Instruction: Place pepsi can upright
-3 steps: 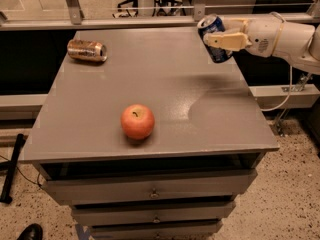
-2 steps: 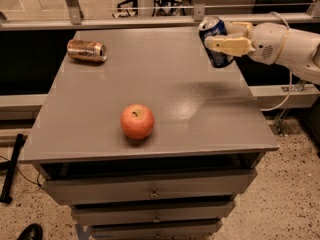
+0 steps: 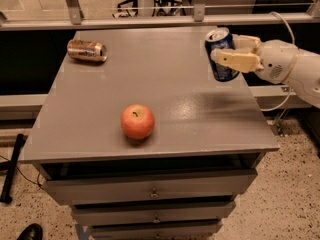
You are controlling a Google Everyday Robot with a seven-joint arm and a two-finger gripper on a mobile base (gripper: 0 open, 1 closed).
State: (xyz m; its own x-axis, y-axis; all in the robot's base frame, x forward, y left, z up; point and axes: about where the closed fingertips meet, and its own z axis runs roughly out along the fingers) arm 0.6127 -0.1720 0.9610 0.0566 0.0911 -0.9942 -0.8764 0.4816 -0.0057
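Note:
The pepsi can (image 3: 220, 48) is blue with a silver top and is held nearly upright over the far right of the grey table (image 3: 165, 84), its base clear of the surface. My gripper (image 3: 227, 54) comes in from the right on a white arm and is shut on the can, one cream finger (image 3: 236, 60) across its front.
A gold-brown can (image 3: 87, 50) lies on its side at the table's far left. A red apple (image 3: 137, 121) sits near the front middle. Drawers run below the table's front edge. A metal rail runs behind the table.
The gripper has turned the pepsi can from tilted to nearly upright and moved it level over the table's right side. The apple and the gold-brown can have not moved.

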